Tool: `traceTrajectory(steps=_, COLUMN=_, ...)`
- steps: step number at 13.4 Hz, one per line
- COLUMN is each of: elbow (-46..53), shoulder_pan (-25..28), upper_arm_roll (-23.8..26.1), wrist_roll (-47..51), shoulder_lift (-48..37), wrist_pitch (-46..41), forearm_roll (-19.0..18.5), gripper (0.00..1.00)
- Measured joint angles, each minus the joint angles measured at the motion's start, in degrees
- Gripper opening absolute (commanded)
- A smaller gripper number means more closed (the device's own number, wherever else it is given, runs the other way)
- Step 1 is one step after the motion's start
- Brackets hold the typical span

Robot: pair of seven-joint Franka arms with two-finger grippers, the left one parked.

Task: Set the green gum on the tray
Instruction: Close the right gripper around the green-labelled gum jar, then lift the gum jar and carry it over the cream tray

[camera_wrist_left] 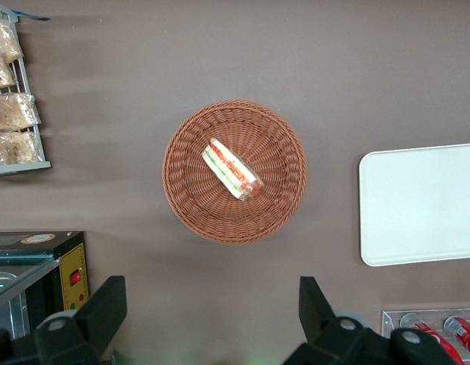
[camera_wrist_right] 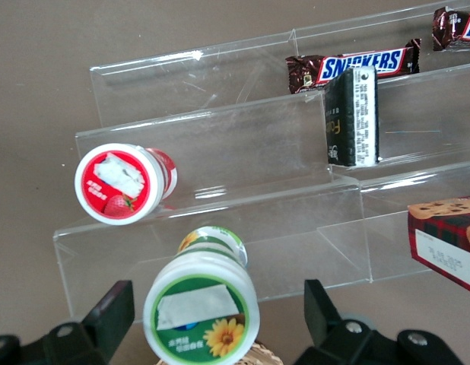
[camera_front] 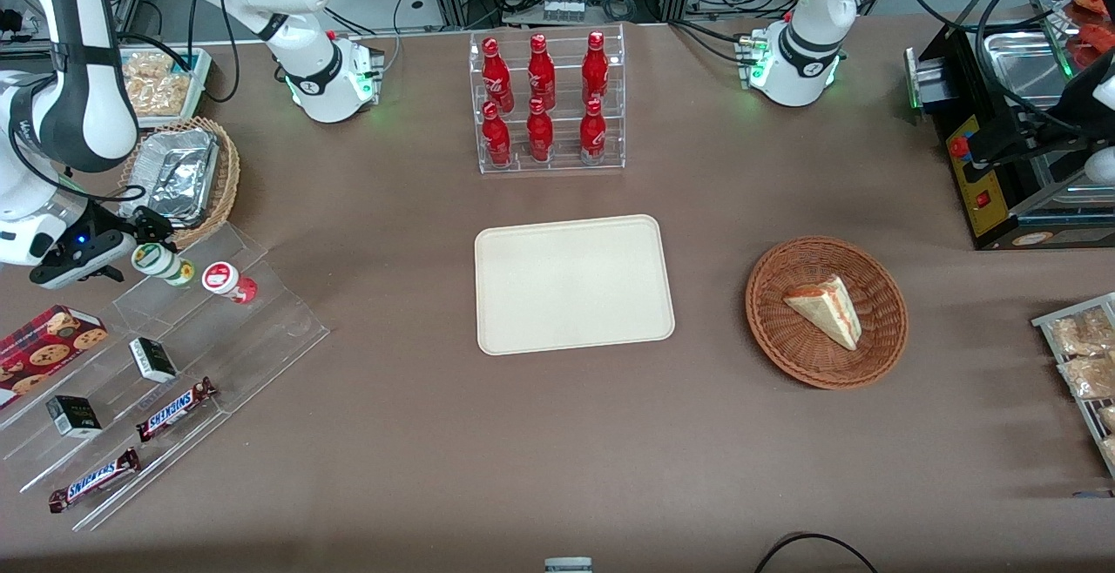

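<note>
The gripper [camera_front: 144, 246] of the working arm hung at the top step of a clear acrylic riser [camera_front: 165, 364], its fingers [camera_wrist_right: 106, 312] spread apart on either side of the green gum [camera_wrist_right: 201, 308]. The pads were not touching the bottle. The gum lay tilted on that step, lid toward the front camera, just beside a red-lidded bottle [camera_front: 228, 282]. Lower steps held two small black boxes [camera_front: 152, 360] and two Snickers bars [camera_front: 174, 409], with a cookie box [camera_front: 48, 342] at the riser's edge. The tray [camera_front: 573, 284] sat bare at mid-table, well apart from the gum. Toward the parked arm's end, a round wicker basket [camera_front: 826, 312] held a wrapped sandwich wedge [camera_front: 826, 309]. A clear rack [camera_front: 549, 101] carried six red bottles, and a second wicker basket [camera_front: 222, 181] near the gripper held a foil tray [camera_front: 174, 174].
</note>
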Motion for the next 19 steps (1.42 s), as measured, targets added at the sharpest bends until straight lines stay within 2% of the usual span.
traceTrajectory(steps=2, elbow=-0.2, shoulder_pan=0.0, upper_arm_roll=0.0, wrist_roll=0.0, shoulder_lift=0.01, wrist_pitch=0.21, forearm_roll=0.0, gripper=0.95)
traceTrajectory(steps=3, elbow=-0.23, shoulder_pan=0.0, upper_arm_roll=0.0, wrist_roll=0.0, shoulder_lift=0.02, wrist_pitch=0.22, forearm_roll=0.0, gripper=0.75)
traceTrajectory(steps=4, elbow=-0.25, shoulder_pan=0.0, upper_arm_roll=0.0, wrist_roll=0.0, shoulder_lift=0.05, wrist_pitch=0.26, forearm_roll=0.0, gripper=0.32)
traceTrajectory(steps=5, elbow=-0.26, shoulder_pan=0.0, upper_arm_roll=0.0, wrist_roll=0.0, shoulder_lift=0.1, wrist_pitch=0.3, forearm_roll=0.0, gripper=0.05)
traceTrajectory(steps=6, elbow=-0.26, shoulder_pan=0.0, upper_arm_roll=0.01, wrist_roll=-0.01, shoulder_lift=0.16, wrist_pitch=0.35, forearm_roll=0.0, gripper=0.0)
traceTrajectory(steps=14, elbow=0.38, shoulder_pan=0.05, upper_arm_roll=0.23, wrist_roll=-0.01, shoulder_lift=-0.38, wrist_pitch=-0.81, forearm_roll=0.01, gripper=0.0)
traceTrajectory(steps=16, elbow=3.96, shoulder_pan=0.48, upper_arm_roll=0.53, wrist_roll=0.01, shoulder_lift=-1.27, wrist_pitch=-7.17, forearm_roll=0.01, gripper=0.0)
traceTrajectory(steps=19, elbow=13.4, shoulder_pan=5.0, upper_arm_roll=0.74, wrist_roll=4.06, shoulder_lift=-2.65, wrist_pitch=-20.52, forearm_roll=0.03, gripper=0.0)
